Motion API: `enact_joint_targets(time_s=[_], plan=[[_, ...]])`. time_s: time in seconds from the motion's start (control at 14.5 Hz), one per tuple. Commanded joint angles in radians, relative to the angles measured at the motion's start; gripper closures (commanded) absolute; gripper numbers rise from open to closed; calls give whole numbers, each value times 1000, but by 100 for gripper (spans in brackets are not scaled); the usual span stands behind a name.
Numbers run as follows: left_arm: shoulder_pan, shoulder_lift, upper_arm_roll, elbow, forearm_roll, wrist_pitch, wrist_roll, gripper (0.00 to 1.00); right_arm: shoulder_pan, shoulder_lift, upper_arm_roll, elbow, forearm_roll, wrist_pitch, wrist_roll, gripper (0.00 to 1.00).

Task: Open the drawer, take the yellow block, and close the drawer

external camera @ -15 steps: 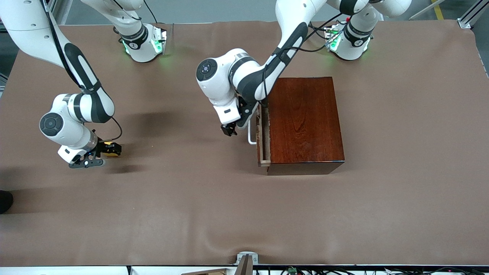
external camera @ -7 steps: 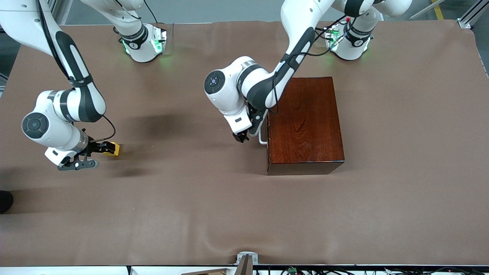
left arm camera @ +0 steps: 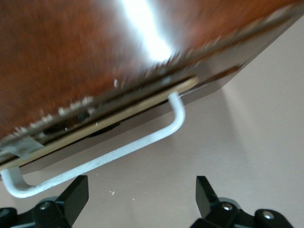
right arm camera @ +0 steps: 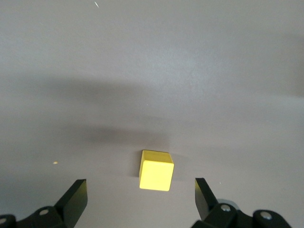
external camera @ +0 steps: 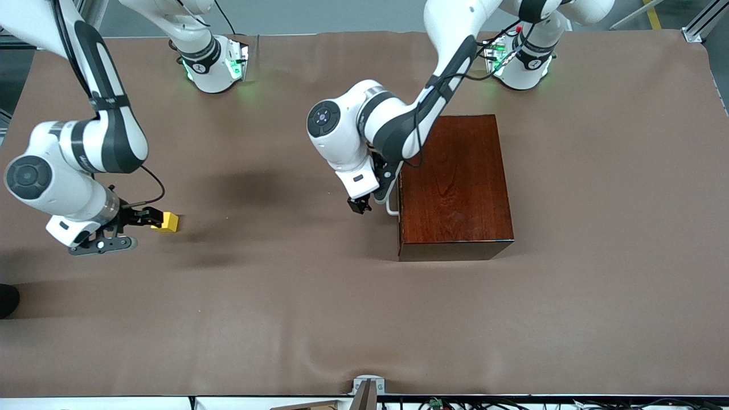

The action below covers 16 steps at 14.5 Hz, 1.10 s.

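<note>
The drawer sits flush in the dark wooden box, so by the look of things the closing is all but done and what remains is a clean release; the left hand hangs just in front of the white handle, its fingers spread wide with nothing between them and the bar lying clear of both in the left wrist view; a thin pale strip of the tray's edge shows under the box's top there, so a last light push square on the drawer front, rather than on one end of the handle, would seat it without skewing; the hand should then draw straight away from the front so that no finger catches the bar and drags the tray out again. The yellow block rests on the brown bench toward the right arm's end, just ahead of the right hand, whose fingers stand apart on either side and do not touch it; that arm should lift straight up so as not to nudge the block. No brand, label or readable writing shows on the box, the block or the bench.
</note>
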Motion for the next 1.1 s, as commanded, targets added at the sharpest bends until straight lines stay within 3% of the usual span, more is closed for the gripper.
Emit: enact_joint_targets(time_s=[0.0, 0.28, 0.55, 1.03], plan=[[12, -98, 7, -17, 3, -5, 68, 0, 11, -15, 0, 102, 27, -122, 5, 0], [79, -214, 5, -29, 8, -3, 245, 0, 11, -35, -1, 164, 87, -197, -1, 0], [163, -314, 3, -52, 0, -14, 389, 0, 14, -75, -1, 230, 92, -323, 0, 0], [312, -491, 2, -204, -3, -43, 742, 0, 23, -83, 3, 408, 93, -542, 5, 0]])
